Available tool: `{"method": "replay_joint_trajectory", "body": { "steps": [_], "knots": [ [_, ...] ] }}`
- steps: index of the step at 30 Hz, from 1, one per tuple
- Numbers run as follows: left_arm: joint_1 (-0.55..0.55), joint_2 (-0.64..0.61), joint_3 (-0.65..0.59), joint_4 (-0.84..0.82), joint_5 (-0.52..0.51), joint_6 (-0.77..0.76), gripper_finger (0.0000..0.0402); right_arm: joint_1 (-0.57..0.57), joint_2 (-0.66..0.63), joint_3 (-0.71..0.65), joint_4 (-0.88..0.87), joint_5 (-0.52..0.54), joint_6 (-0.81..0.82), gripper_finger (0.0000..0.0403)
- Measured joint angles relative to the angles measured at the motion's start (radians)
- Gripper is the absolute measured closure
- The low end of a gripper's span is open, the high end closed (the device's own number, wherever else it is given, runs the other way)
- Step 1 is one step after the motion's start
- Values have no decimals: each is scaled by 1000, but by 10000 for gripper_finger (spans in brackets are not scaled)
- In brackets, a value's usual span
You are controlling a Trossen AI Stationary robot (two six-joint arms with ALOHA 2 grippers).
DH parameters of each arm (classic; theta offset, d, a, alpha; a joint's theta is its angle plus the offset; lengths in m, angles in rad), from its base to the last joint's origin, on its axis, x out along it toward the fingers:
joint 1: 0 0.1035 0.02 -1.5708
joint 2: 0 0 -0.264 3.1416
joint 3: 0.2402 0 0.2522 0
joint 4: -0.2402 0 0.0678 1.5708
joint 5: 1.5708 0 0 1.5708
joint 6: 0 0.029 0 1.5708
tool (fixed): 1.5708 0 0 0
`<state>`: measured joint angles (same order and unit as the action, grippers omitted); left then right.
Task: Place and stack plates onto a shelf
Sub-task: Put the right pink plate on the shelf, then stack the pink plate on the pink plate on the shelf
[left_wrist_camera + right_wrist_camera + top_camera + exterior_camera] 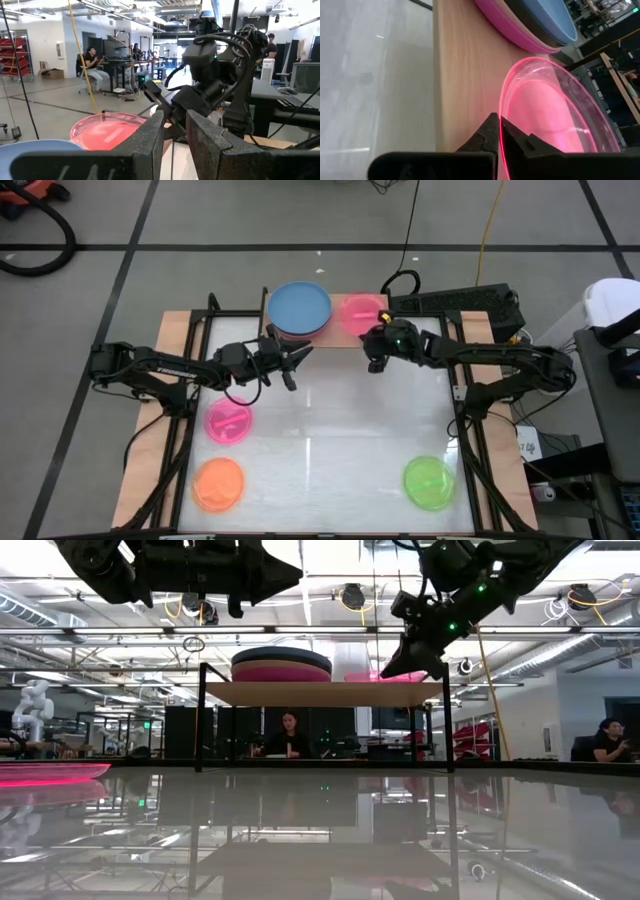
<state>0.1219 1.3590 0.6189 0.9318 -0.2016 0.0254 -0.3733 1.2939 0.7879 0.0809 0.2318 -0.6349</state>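
We log the shelf (pixel 262 310) at 12 o'clock on the table (pixel 330 440), carrying a stack topped by the blue plate (pixel 299 307). Beside it lies the pale pink plate (pixel 357 312), its rim pinched by the right gripper (pixel 377 350). Left gripper (pixel 296 360) hovers nearby, fingers (pixel 150 142) released, grasping nothing.

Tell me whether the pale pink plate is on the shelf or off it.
On. The pale pink plate sits on the shelf, its rim pinched between the right gripper fingers.

Glossy translucent plastic pale pink plate (pixel 555 115), matt light wooden shelf (pixel 462 80), glossy white table (pixel 330 440)
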Motion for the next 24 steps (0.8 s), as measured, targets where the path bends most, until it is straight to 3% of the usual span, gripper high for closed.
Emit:
{"method": "replay_joint_trajectory", "body": {
  "steps": [10,24],
  "knots": [
    [1,0,0,-3,0,13,314,5,-1,0,42,-2,-1,394],
    [1,0,0,-4,0,18,314,56,-11,0,89,0,47,303]
  ]
}}
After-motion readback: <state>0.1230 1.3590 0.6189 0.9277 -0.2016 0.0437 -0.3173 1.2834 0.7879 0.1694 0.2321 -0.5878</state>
